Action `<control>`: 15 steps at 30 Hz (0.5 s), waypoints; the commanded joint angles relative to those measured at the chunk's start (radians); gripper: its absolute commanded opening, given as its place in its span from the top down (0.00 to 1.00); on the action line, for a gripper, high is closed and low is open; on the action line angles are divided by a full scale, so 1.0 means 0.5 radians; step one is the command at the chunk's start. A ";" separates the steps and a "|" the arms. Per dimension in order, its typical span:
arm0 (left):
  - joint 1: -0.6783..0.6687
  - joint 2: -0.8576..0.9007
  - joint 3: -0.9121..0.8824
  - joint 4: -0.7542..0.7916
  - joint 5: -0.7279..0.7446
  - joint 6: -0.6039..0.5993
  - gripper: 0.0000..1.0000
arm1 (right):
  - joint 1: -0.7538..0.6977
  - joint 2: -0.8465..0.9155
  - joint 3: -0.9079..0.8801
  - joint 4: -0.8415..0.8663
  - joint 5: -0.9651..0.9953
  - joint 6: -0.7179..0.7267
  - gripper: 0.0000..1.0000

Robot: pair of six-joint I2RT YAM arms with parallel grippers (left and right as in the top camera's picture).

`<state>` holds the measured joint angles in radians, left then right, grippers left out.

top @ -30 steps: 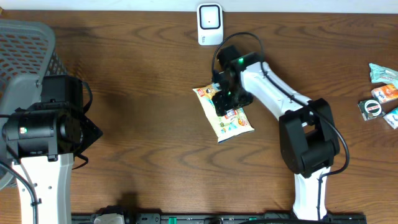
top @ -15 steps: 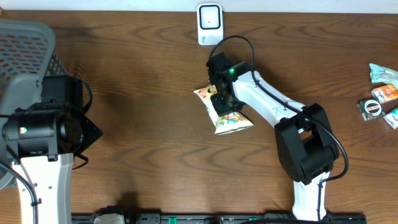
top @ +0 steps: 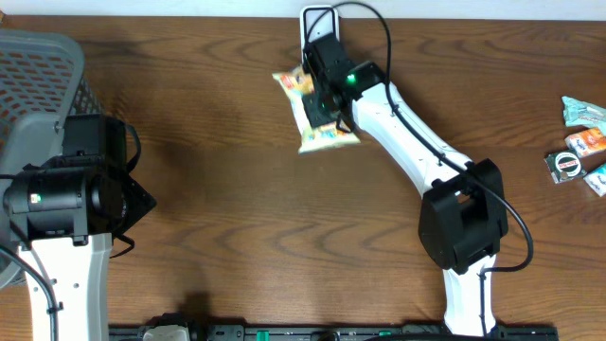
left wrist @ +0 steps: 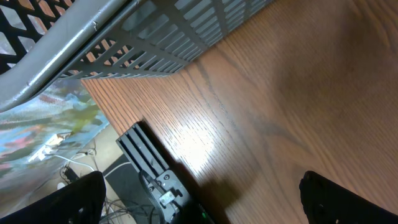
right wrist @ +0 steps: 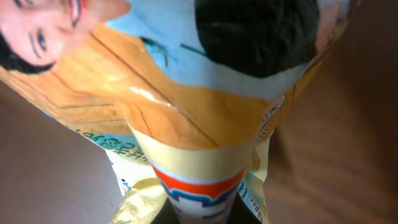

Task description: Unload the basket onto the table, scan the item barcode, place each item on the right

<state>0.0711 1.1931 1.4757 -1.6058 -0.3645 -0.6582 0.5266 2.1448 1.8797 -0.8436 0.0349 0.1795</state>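
Overhead view: my right gripper clamps the snack packet.
The snack packet hangs just beside the scanner, on its near side, long axis slanting away.

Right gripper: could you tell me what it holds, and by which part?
The right gripper holds the snack packet, pinched near its middle.

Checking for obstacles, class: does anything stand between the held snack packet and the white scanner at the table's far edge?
Nothing visible does. The snack packet, shut in the right tool, hangs just short of the white scanner, with no object between them.
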 commanded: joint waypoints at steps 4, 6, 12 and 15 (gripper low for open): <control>0.008 -0.008 0.002 -0.011 -0.006 -0.026 0.02 | -0.041 -0.018 0.089 0.392 0.114 0.034 0.99; 0.008 -0.008 0.002 -0.011 -0.005 -0.026 0.03 | -0.060 -0.011 0.089 0.540 0.175 0.037 0.99; 0.008 -0.008 0.002 -0.011 -0.005 -0.026 0.02 | -0.130 0.003 0.089 0.960 0.114 0.190 0.99; 0.008 -0.008 0.002 -0.011 -0.005 -0.026 0.02 | -0.167 0.016 0.089 1.178 0.111 0.224 0.99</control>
<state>0.0711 1.1931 1.4757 -1.6058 -0.3645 -0.6582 0.4610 2.1460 1.8988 -0.3012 0.0845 0.2493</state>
